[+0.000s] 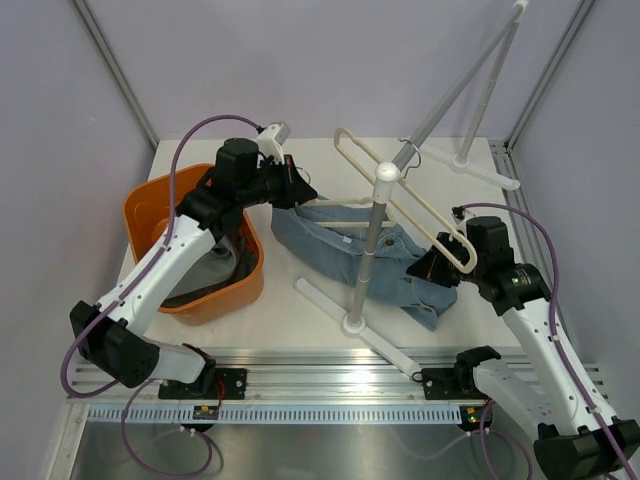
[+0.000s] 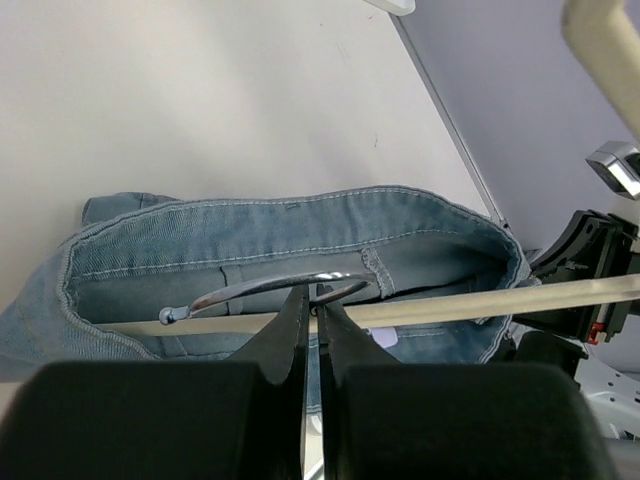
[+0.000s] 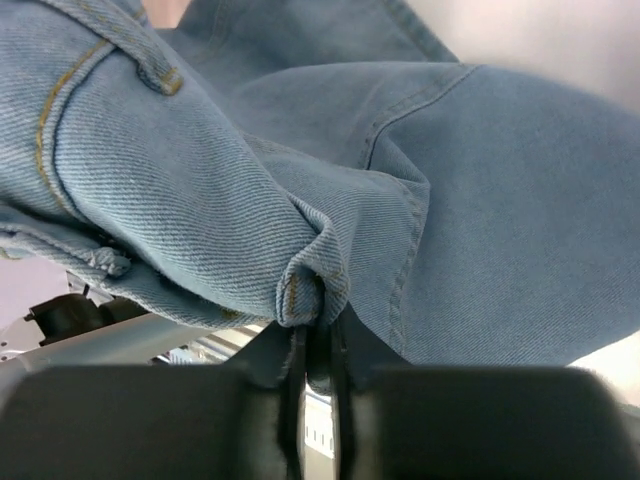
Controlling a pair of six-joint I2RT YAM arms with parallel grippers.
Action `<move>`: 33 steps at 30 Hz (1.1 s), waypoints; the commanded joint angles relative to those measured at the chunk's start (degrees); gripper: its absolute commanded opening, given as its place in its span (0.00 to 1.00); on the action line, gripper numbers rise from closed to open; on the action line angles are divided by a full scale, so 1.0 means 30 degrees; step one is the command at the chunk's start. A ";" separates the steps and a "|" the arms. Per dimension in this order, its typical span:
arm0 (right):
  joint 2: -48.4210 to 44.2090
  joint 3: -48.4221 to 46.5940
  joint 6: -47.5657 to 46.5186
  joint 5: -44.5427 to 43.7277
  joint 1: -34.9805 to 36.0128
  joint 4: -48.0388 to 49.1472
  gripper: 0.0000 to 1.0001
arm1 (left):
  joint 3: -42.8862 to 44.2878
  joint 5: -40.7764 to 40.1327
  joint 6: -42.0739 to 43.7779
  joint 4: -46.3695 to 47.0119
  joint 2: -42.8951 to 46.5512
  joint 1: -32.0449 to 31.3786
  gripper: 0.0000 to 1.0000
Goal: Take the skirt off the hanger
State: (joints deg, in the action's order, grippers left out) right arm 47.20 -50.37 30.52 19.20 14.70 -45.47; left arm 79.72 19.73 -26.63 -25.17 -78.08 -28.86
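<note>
A light-blue denim skirt [image 1: 335, 245] is held up above the white table between my grippers, still threaded on a cream hanger [image 1: 340, 203]. In the left wrist view the hanger's bar [image 2: 450, 305] runs through the skirt's open waistband [image 2: 300, 235], and its metal hook [image 2: 250, 291] curves out in front. My left gripper [image 1: 303, 192] is shut on that hook [image 2: 312, 295] at the skirt's far left end. My right gripper [image 1: 432, 268] is shut on a fold of the skirt's edge [image 3: 315, 330] at the near right end. Denim [image 3: 450, 200] fills the right wrist view.
A white clothes rack stands mid-table, its post [image 1: 372, 230] rising in front of the skirt. An empty cream hanger [image 1: 430, 215] hangs from it, close above my right gripper. An orange basket [image 1: 150, 195] holding grey cloth sits at the left under my left arm.
</note>
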 commanded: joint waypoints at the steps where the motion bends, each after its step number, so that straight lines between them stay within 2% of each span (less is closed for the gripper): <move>1: 0.0028 -0.0115 -0.0443 0.0398 -0.0212 -0.0251 0.17 | 0.1635 -0.1094 0.0525 0.0893 -0.0599 -0.0455 0.00; 2: -0.0030 -0.0260 -0.0738 0.0251 -0.0241 -0.0310 0.29 | 0.1899 -0.1416 0.0876 0.0541 -0.0719 -0.0892 0.00; 3: -0.0001 -0.0493 -0.0973 -0.0040 -0.0212 -0.0456 0.56 | 0.2221 -0.2115 0.1373 0.0074 -0.0836 -0.1100 0.00; 5: 0.0406 -0.1455 -0.1647 -0.0948 -0.0212 -0.1100 0.74 | 0.2166 -0.2415 0.1582 -0.0106 -0.0925 -0.1219 0.00; 6: 0.0583 -0.1810 -0.1852 -0.1444 -0.0241 -0.1421 0.90 | 0.1963 -0.2531 0.1670 -0.0107 -0.0925 -0.1248 0.00; 7: 0.0759 -0.2075 -0.2144 -0.1710 -0.0212 -0.1482 0.99 | 0.1903 -0.2590 0.1758 -0.0136 -0.0925 -0.1248 0.00; 14: 0.1583 -0.2401 -0.3756 -0.2650 -0.0591 -0.0256 0.99 | 0.2340 -0.2797 0.3543 -0.1917 -0.1861 -0.1248 0.00; 17: 0.0968 -0.1669 -0.4898 -0.0579 -0.0885 0.1851 0.97 | 0.3247 -0.2940 0.4568 -0.3264 -0.2623 -0.1307 0.00; 25: 0.2808 -0.1843 -0.5106 0.3705 -0.1091 0.4755 0.76 | 0.5269 -0.4201 0.4747 -0.4735 -0.4731 -0.1832 0.00; 29: 0.3572 -0.1785 -0.5019 0.5545 -0.1091 0.6332 0.58 | 0.6646 -0.4583 0.4397 -0.5350 -0.6225 -0.2507 0.00; 33: 0.3984 -0.2048 -0.5251 0.6286 -0.1091 0.6281 0.56 | 0.8254 -0.4963 0.3985 -0.6111 -0.7661 -0.2713 0.00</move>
State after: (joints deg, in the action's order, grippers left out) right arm 59.07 -55.16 16.16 33.30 11.75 -30.48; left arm 99.46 7.25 -14.59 -43.07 -98.94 -36.49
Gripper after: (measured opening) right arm 0.557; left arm 0.023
